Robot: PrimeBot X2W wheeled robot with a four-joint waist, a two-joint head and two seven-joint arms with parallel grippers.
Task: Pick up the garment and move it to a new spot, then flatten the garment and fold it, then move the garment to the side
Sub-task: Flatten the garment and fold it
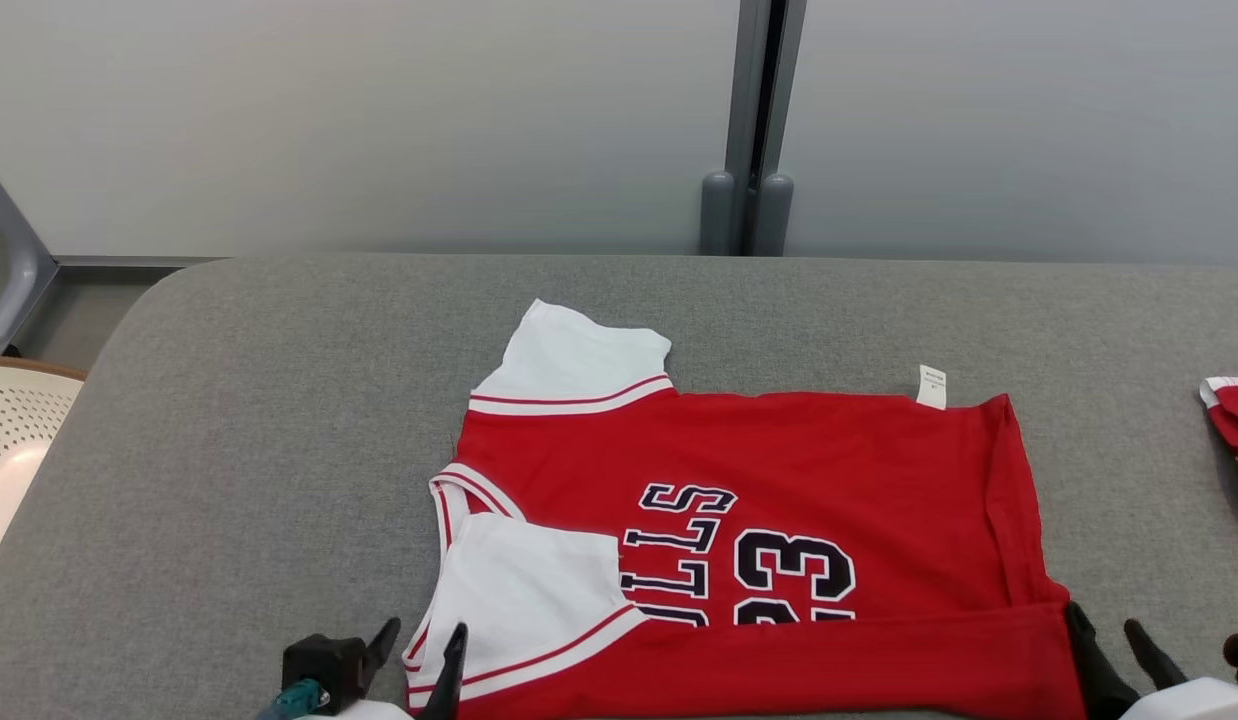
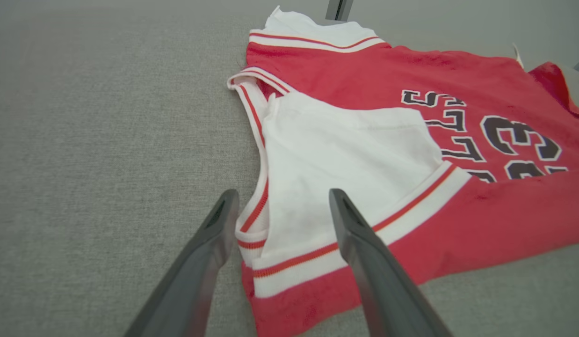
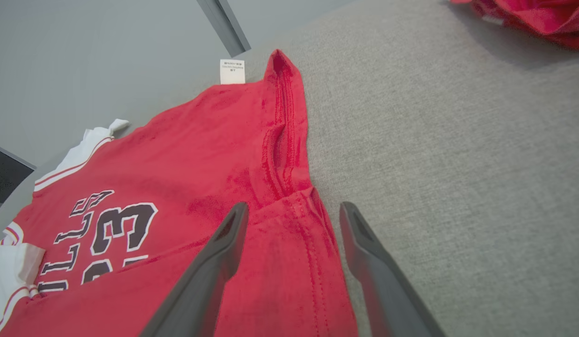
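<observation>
The garment is a red jersey with white sleeves and dark lettering, lying flat on the grey table. Its near edge is folded up over the body in a red band. My left gripper stands open at the jersey's near left corner, and its fingers straddle the white sleeve hem. At the near right corner my right gripper is open too, with the folded red hem between its fingers. In the wrist views the left gripper and the right gripper hold nothing. A white label sticks out at the far edge.
Another red and white garment lies bunched at the table's right edge. A white perforated seat stands off the table's left side. A grey post rises behind the table against the pale wall.
</observation>
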